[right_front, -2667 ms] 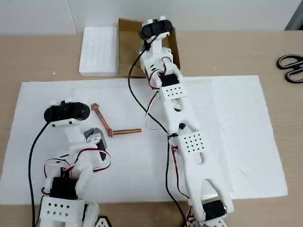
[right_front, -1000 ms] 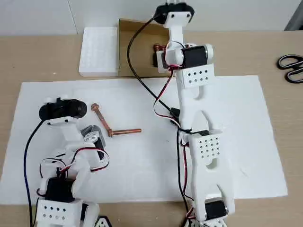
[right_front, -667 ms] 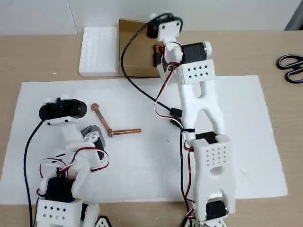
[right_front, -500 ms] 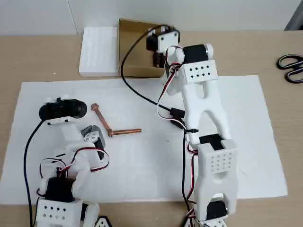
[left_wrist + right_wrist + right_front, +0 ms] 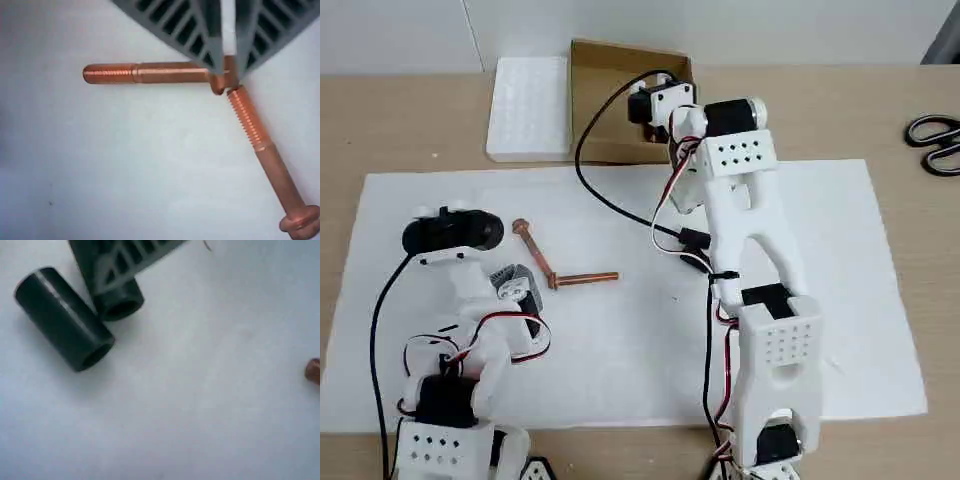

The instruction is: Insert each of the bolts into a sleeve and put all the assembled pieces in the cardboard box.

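Two copper bolts lie on the white paper, meeting in a V: one (image 5: 534,252) (image 5: 267,160) slants away, the other (image 5: 586,279) (image 5: 150,73) lies crosswise. My left gripper (image 5: 523,284) (image 5: 229,70) hangs just over the crosswise bolt's head, shut to a thin slit with nothing held. Two black sleeves rest on the paper in the right wrist view: one (image 5: 62,320) lies free, the other (image 5: 119,302) sits partly under a grey finger (image 5: 115,262) of my right gripper, which stands open and empty. The right arm (image 5: 740,160) bends down beside the cardboard box (image 5: 610,110).
A white foam block (image 5: 528,108) lies left of the box. Scissors (image 5: 935,143) rest at the far right on the wooden table. The paper sheet (image 5: 840,260) has free room to the right of the right arm. A bit of copper (image 5: 313,371) shows at the right wrist view's edge.
The right arm has drawn back from over the box and folded down toward the paper; the copper-and-black piece it carried is gone from its gripper. The left arm has kept still.
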You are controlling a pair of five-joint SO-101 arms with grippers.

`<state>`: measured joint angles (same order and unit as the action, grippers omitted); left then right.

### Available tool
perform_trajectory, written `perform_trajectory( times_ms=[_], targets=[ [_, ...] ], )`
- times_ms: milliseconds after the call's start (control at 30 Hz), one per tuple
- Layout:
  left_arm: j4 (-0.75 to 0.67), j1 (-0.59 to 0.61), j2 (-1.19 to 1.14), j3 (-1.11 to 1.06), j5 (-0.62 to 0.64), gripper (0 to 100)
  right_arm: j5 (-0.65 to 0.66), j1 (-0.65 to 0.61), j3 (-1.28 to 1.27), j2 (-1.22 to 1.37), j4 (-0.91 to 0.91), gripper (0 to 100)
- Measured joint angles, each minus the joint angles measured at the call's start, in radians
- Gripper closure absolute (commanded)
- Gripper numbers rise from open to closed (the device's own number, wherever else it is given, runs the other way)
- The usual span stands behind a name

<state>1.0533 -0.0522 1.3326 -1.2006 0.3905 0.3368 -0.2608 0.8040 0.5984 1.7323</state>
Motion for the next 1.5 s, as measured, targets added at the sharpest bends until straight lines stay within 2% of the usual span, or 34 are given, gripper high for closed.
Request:
perform_trajectory(
  times_ms=[1200,1367,1500],
  targets=[
    [0.0,0.0,0.0,0.0,0.0,99,0.029,-0.003,0.0,-0.005,0.0,76.8],
    [0.0,0.0,0.0,0.0,0.0,99,0.029,-0.005,-0.058,-0.135,0.0,76.8],
    [0.0,0.0,0.0,0.0,0.0,99,0.052,-0.055,-0.229,-0.305,0.0,76.8]
  ],
)
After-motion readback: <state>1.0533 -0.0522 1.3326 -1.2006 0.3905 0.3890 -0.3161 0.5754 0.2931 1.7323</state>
